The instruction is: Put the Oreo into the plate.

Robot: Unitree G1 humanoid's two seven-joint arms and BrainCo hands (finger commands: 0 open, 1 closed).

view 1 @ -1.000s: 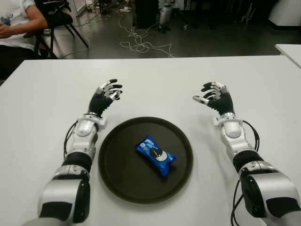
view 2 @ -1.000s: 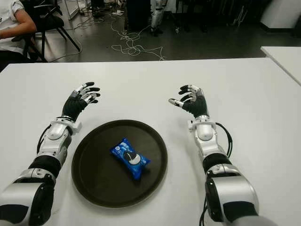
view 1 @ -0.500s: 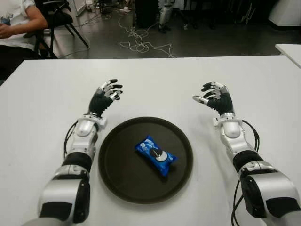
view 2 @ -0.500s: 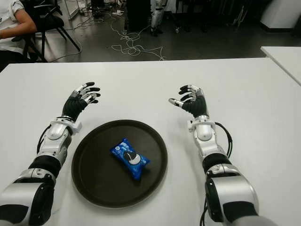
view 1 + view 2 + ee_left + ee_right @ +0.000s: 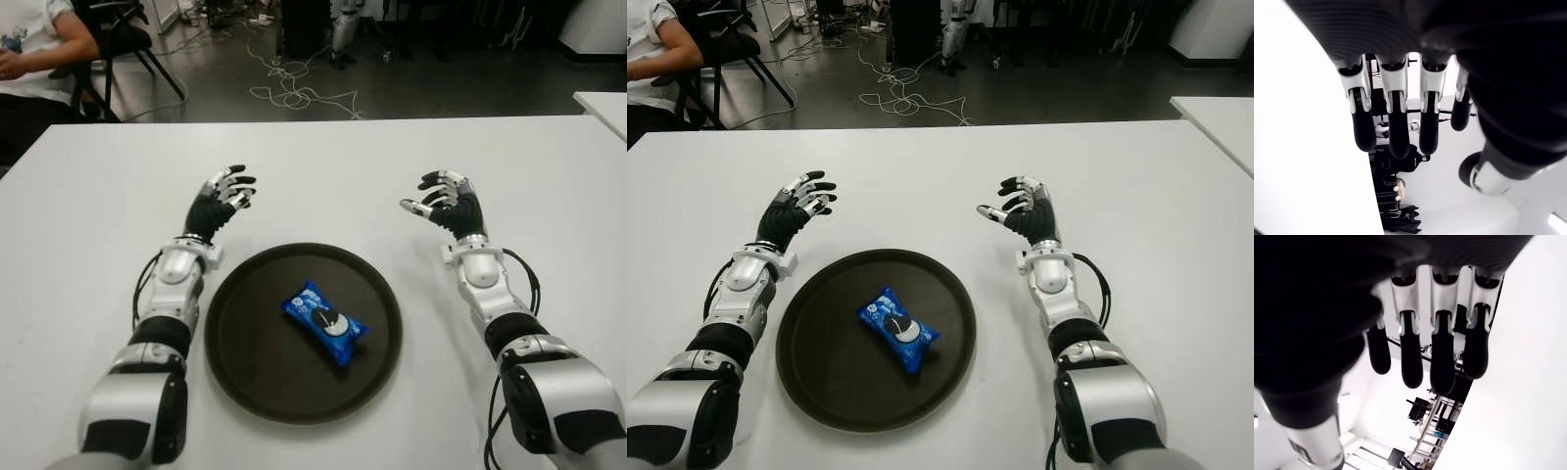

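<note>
seated person (image 5: 39, 44) cropped, packet print (image 5: 326, 320) perhaps unreadable

Beyond your white counter (image 5: 323, 166), a dark floor (image 5: 411, 93) carries tangled cables (image 5: 294, 88), with a chair (image 5: 122, 44) upper left.

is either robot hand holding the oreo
No, the oreo lies on the plate, while the left robot hand and right robot hand are open beyond it.

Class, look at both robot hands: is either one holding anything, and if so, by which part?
Nothing is held. The left hand and right hand are open above the table; the Oreo pack lies in the plate.
</note>
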